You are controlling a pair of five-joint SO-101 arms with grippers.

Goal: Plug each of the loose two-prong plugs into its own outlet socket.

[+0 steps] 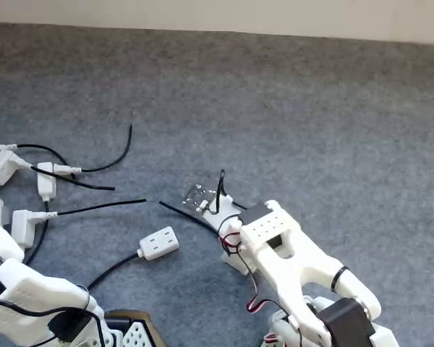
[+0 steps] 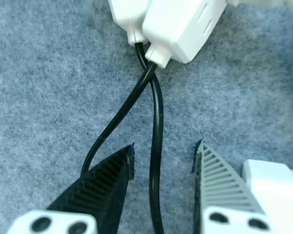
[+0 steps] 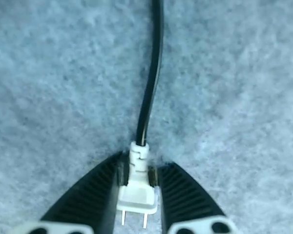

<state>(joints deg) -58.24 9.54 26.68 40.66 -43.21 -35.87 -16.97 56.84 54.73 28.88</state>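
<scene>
— Between the fingers of your right gripper [image 3: 136, 165] sits the two-prong plug [image 3: 136, 192]. The jaws are clamped on its white sides. Its prongs [image 3: 134, 219] point back toward the wrist, and its black cord [image 3: 154, 73] runs straight out ahead of the fingertips over the grey carpet [image 3: 234, 97].

— So how will it handle?

— Lightly, by the look of it. The plug body seems to be hard, smooth plastic, so it could slip or twist under a sideways load. Hold it by the flat faces, close to the strain relief, never by the prongs. The cord looks springy and will likely tug the plug off line as you turn it. With the prongs facing your wrist, you would probably have to re-orient it before any insertion.

— And the left?

— Your left gripper [image 2: 166, 146] is spread apart and holds nothing. A black cable [image 2: 156, 112] runs through the gap between its fingers. Just beyond the fingertips lies a white outlet socket [image 2: 185, 24], slots showing, tight against a second white body [image 2: 129, 12]. The socket looks light enough to skate on the carpet when pushed, so pin it by its sides, not by the cable.
</scene>
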